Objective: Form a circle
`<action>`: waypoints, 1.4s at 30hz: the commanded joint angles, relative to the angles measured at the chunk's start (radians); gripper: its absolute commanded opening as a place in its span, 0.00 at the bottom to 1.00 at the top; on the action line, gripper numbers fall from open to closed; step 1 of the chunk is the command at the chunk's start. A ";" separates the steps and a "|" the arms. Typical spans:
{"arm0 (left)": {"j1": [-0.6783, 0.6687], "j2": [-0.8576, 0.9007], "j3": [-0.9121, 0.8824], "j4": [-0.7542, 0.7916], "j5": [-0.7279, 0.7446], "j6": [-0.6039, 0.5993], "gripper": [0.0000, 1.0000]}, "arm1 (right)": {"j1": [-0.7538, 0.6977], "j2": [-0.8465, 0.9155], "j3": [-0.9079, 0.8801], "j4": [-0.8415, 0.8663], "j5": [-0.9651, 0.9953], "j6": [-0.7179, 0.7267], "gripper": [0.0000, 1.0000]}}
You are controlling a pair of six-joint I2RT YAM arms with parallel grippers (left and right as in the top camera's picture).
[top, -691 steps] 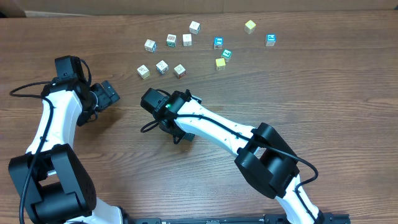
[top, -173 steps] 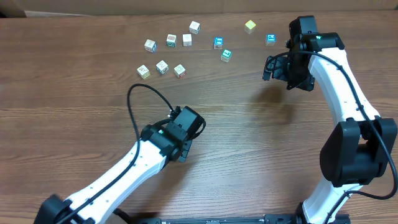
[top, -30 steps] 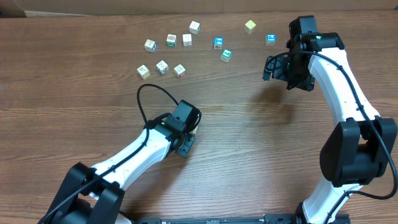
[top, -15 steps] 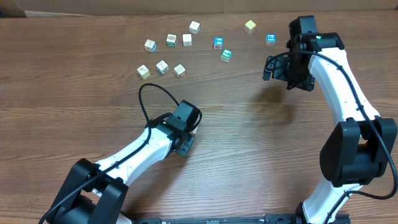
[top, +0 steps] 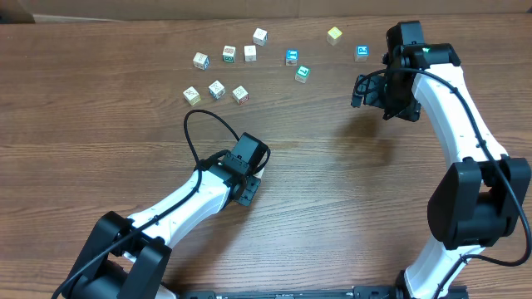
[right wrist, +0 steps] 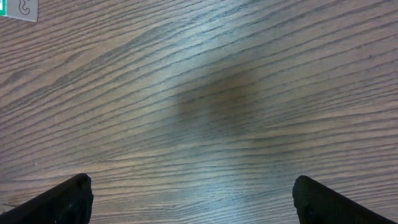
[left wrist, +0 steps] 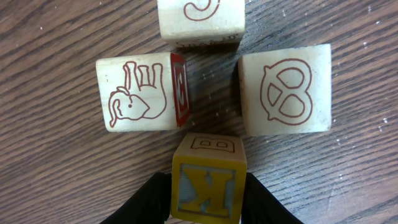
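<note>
The brown wood-grain table (top: 100,141) carries everything, and the job looks barely begun. The left arm (top: 187,203) reaches to mid-table, where the left end effector (top: 246,188) hides the work from above. The right arm (top: 453,108) hangs at the far right, with the right end effector (right wrist: 193,193) spread wide over bare wood and holding nothing. The circle (left wrist: 179,90) is only a tight cluster of four under the left wrist: an elephant cube (left wrist: 140,93), a pretzel cube (left wrist: 286,90), a red-letter cube (left wrist: 199,18) cut off by the frame, and a yellow K cube (left wrist: 208,186). The left end effector clamps the K cube from both sides. Eleven loose cubes (top: 250,52) lie scattered along the far side, well apart from the cluster, so I judge most of the ring remains to be fetched. Of the room, only a pale strip (top: 166,8) beyond the far edge shows.
</note>
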State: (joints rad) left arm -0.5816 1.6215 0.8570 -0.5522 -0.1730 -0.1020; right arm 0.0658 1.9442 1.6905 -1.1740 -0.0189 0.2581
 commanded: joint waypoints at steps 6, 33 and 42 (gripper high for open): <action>0.001 0.006 -0.004 0.009 -0.017 -0.005 0.32 | -0.005 -0.019 0.011 0.002 0.002 0.004 1.00; 0.001 0.006 -0.004 0.027 -0.017 0.012 0.35 | -0.005 -0.019 0.011 0.002 0.002 0.004 1.00; 0.000 0.006 -0.004 0.027 -0.013 0.021 0.31 | -0.005 -0.019 0.011 0.002 0.002 0.004 1.00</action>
State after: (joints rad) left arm -0.5816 1.6215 0.8570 -0.5293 -0.1764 -0.1005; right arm 0.0658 1.9442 1.6905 -1.1740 -0.0189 0.2584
